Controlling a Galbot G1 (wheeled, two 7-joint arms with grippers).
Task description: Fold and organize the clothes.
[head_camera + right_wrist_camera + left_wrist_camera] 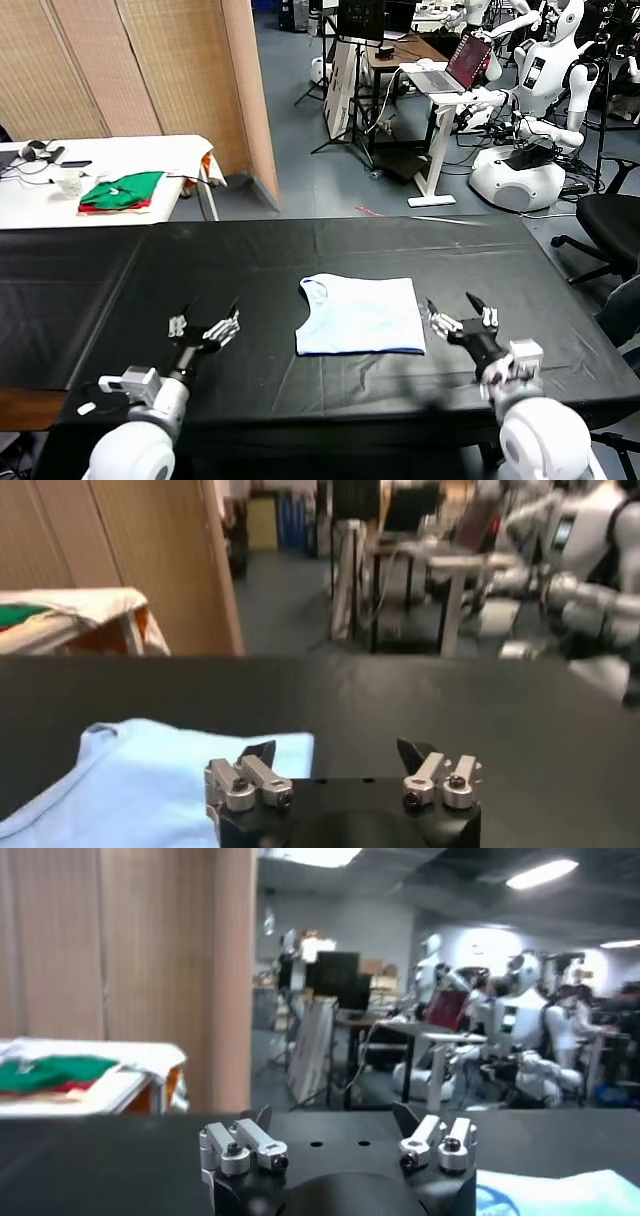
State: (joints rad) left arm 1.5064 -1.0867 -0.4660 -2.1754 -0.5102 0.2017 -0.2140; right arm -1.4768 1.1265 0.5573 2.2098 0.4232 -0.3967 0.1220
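A: Starting on the left, what is the left tool [205,329] doing?

B: It is up high over the black worktop [120,300], well apart from the shirt, with its fingers spread wide and nothing between them. Its own wrist view is showing the same: both fingertips apart, bare cloth beyond. I'd judge it is on the move.

A: And the T-shirt [360,315]?

B: It is lying flat near the middle of the worktop, between the two tools, as a compact, roughly square packet of pale blue. The sleeves are not showing, and the neckline is sitting at the far-left corner. So to my eye the folding is looking largely done, perhaps fully.

A: Is anything holding it?

B: No. The right tool [461,318] is sitting just beside the shirt's right edge, fingers spread, not pinching the fabric. In its wrist view the blue cloth is lying past one fingertip, clear of both.

A: What is left, then?

B: Judging from this alone, maybe one more fold to make it smaller, or tidying the bottom edge, where a darker line suggests the layers are not quite flush. Whether "organize" means moving it somewhere, I cannot say.

A: The green and red garments [121,191]?

B: They are sitting folded on the white side table [150,150] at far left, off the worktop.
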